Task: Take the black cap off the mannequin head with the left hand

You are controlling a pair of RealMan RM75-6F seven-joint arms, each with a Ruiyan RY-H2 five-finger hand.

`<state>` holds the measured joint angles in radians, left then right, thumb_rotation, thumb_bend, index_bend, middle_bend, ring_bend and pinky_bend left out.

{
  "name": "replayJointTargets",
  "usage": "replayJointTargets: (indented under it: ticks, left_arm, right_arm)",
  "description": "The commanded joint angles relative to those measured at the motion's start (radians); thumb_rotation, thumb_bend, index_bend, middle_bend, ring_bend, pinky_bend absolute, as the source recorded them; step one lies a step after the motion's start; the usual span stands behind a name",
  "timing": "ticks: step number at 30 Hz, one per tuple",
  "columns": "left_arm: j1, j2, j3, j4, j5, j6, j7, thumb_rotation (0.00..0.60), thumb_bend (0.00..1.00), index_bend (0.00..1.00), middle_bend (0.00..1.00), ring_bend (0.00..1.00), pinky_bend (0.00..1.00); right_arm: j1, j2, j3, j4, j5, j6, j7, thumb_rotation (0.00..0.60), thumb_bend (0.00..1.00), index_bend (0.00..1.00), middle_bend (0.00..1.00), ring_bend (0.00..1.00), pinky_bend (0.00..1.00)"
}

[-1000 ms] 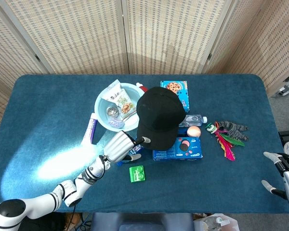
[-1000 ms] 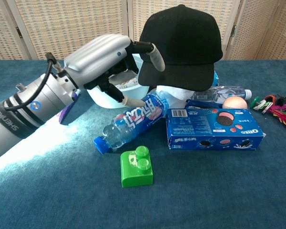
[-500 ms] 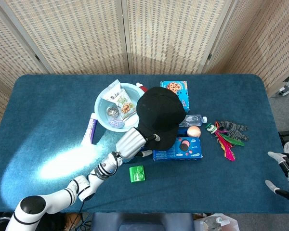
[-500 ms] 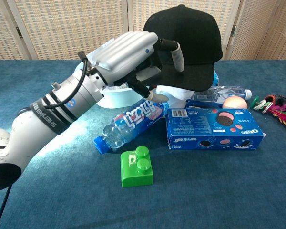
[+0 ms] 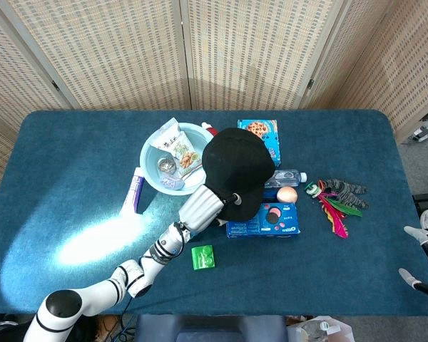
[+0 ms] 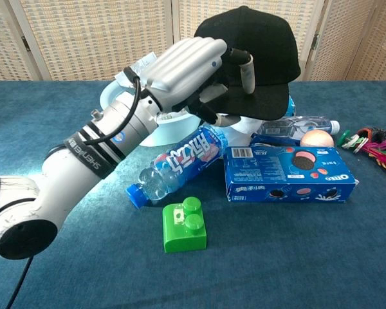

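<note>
Left hand [image 6: 192, 71] fingers curled pinching black cap [image 6: 260, 45] brim, frame centre. Risk: lifting sideways topples the mannequin head [image 6: 235, 124] onto the Oreo box [image 6: 289, 174].

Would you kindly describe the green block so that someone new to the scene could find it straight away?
Start at the black cap in the middle of the blue table and come toward the near edge, past the lying plastic bottle. The green block sits alone just in front of it, left of the Oreo box. It is the only bright green studded brick.
</note>
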<state>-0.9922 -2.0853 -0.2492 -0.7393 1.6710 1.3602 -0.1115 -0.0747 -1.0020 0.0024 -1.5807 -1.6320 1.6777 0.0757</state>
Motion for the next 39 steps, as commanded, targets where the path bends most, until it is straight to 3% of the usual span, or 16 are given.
replayJointTargets:
  ticks: [1, 10, 17, 31, 39]
  left_arm:
    - [-0.008, -0.009, -0.003, 0.008, -0.009, 0.004, 0.0, 0.6, 0.23, 0.5, 1.0, 1.0, 1.0]
    - [-0.013, -0.013, 0.002, 0.025, -0.018, 0.047, -0.017, 0.6, 0.37, 0.58, 1.0, 1.0, 1.0]
    - [-0.026, 0.019, -0.01, -0.013, -0.019, 0.087, -0.015, 0.6, 0.38, 0.63, 1.0, 1.0, 1.0]
    - [-0.073, 0.124, -0.109, -0.162, -0.081, 0.085, 0.063, 0.6, 0.38, 0.65, 1.0, 1.0, 1.0]
    - [-0.097, 0.161, -0.168, -0.17, -0.139, 0.065, 0.107, 0.6, 0.38, 0.65, 1.0, 1.0, 1.0]
  right_arm:
    - [-0.001, 0.001, 0.001, 0.0, 0.0, 0.001, 0.001, 0.6, 0.11, 0.25, 0.29, 0.22, 0.26]
    - [-0.002, 0.001, 0.003, 0.002, 0.001, 0.001, 0.004, 0.6, 0.11, 0.25, 0.29, 0.22, 0.26]
    - [-0.002, 0.002, 0.004, -0.002, -0.006, 0.005, 0.002, 0.6, 0.11, 0.25, 0.29, 0.22, 0.26]
    - [-0.023, 0.002, 0.001, 0.007, -0.017, 0.039, 0.015, 0.6, 0.11, 0.25, 0.29, 0.22, 0.26]
    - [-0.031, 0.001, 0.001, 0.018, -0.018, 0.05, 0.028, 0.6, 0.11, 0.25, 0.29, 0.22, 0.26]
